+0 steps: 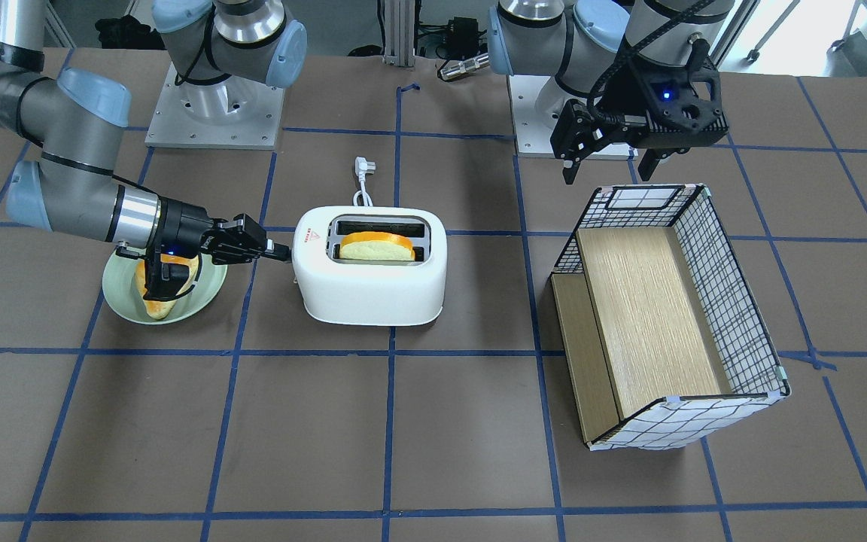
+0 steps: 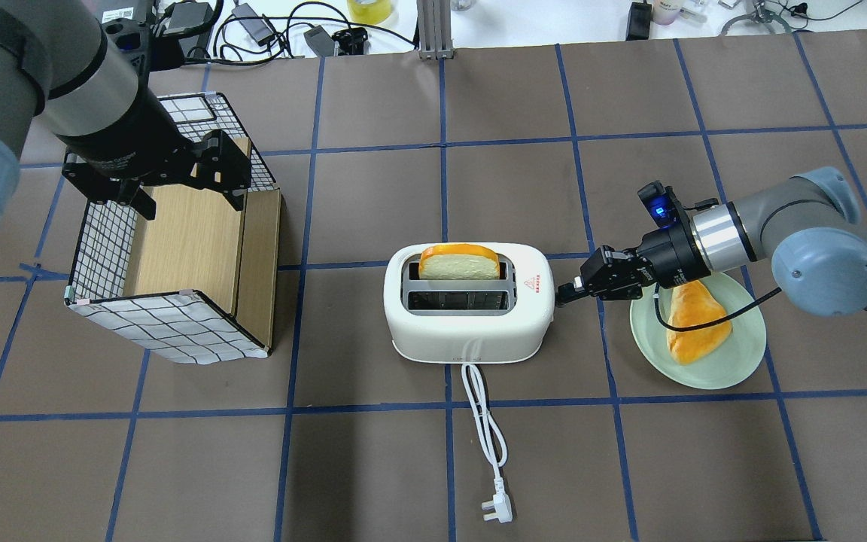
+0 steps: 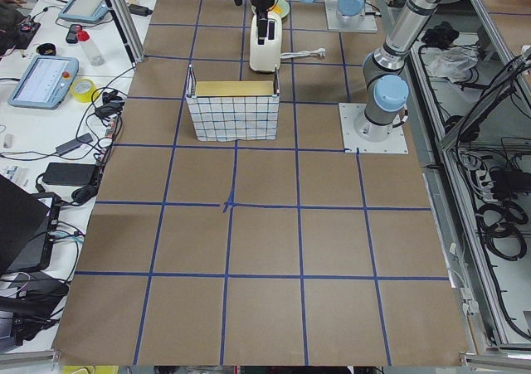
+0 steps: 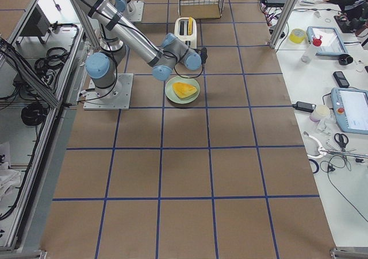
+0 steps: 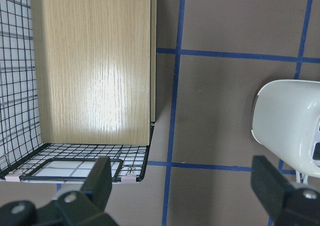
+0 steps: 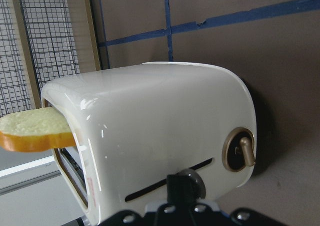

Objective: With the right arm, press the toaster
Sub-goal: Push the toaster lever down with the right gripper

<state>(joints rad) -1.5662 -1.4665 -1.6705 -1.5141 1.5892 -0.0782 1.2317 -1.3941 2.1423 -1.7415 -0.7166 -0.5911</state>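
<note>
Toaster (image 2: 471,316) stands mid-table between basket (image 2: 170,331) and plate (image 2: 734,361), bread slice (image 2: 458,265) upright in one slot, while the right gripper (image 2: 563,291), fingers pressed together into one blunt tip, meets its end lever (image 6: 192,184), apparently set to push it down.

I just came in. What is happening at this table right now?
The right arm reaches sideways to the white toaster. The right gripper is shut, with its tips at the toaster's end face. One bread slice stands high in a slot, so the press seems not yet done. Another piece of bread lies on the green plate below that arm's wrist. The left gripper hangs open above the wire basket, holding nothing.
</note>
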